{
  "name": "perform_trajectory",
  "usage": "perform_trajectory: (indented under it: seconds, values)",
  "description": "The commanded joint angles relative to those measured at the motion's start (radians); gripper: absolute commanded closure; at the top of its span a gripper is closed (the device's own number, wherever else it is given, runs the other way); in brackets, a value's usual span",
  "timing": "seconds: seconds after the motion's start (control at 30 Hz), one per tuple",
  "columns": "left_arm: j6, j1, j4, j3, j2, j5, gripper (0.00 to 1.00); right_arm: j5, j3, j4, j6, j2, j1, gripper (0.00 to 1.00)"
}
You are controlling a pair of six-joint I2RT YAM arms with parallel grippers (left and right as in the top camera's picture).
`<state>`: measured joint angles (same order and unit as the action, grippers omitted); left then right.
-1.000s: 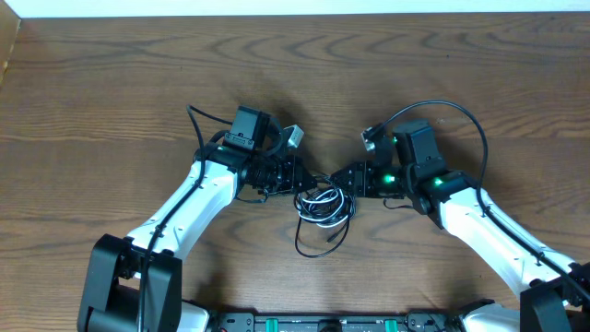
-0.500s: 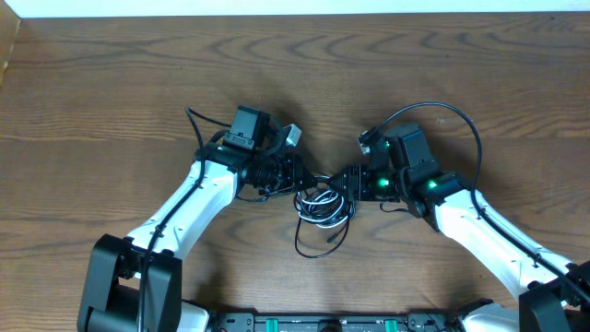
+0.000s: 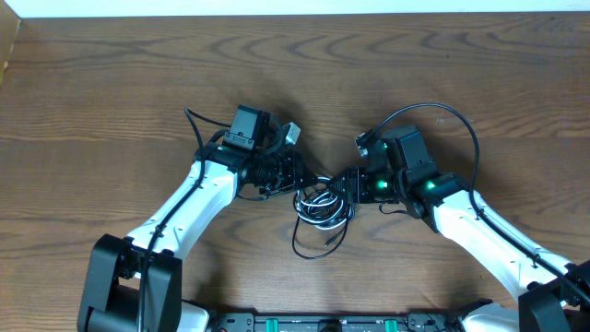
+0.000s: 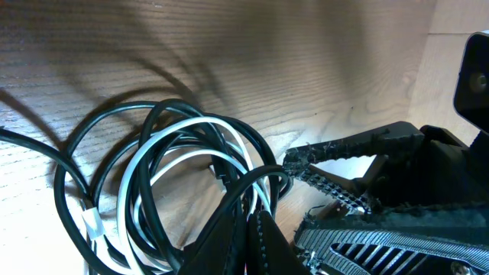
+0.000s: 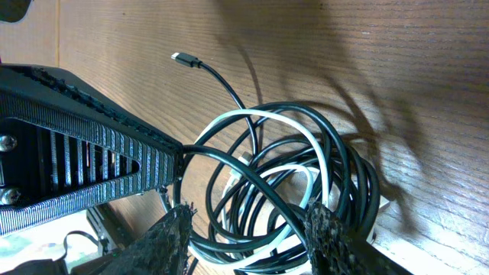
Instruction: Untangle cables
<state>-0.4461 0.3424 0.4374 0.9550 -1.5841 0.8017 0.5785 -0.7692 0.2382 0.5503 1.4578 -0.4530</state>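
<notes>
The black cable (image 3: 310, 247) and the white cable (image 3: 320, 205) lie as one tangled coil on the table between my two arms. My left gripper (image 3: 302, 177) is at the coil's upper left edge. In the left wrist view its jaws (image 4: 254, 216) are pressed together on a strand of the black cable (image 4: 114, 122), and the white cable (image 4: 206, 122) loops through the coil beyond. My right gripper (image 5: 252, 229) is open. Its two fingers straddle the coil's upper right side, where the white cable (image 5: 260, 114) crosses the black loops. The black cable's small plug (image 5: 186, 59) lies free on the wood.
The wooden table (image 3: 111, 83) stretches around the coil. A thicker black robot wire (image 3: 456, 115) arcs above the right arm. The right gripper's fingers (image 4: 344, 149) sit close to the right of my left jaws, and the left gripper's ribbed body (image 5: 84, 153) fills the right wrist view's left side.
The right gripper has moved a little to the left, closer to the coil and the left gripper. The left arm has stayed in place.
</notes>
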Motion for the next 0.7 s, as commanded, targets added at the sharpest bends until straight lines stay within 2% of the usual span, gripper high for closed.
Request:
perform_trajectory:
  seconds: [0.0, 0.67]
  values:
    - [-0.005, -0.001, -0.002, -0.002, -0.002, -0.011, 0.92, 0.000, -0.001, 0.001, -0.017, 0.001, -0.007, 0.54]
    - [-0.027, 0.000, -0.010, -0.002, -0.002, -0.011, 0.92, 0.002, -0.001, -0.002, -0.017, 0.001, -0.020, 0.53]
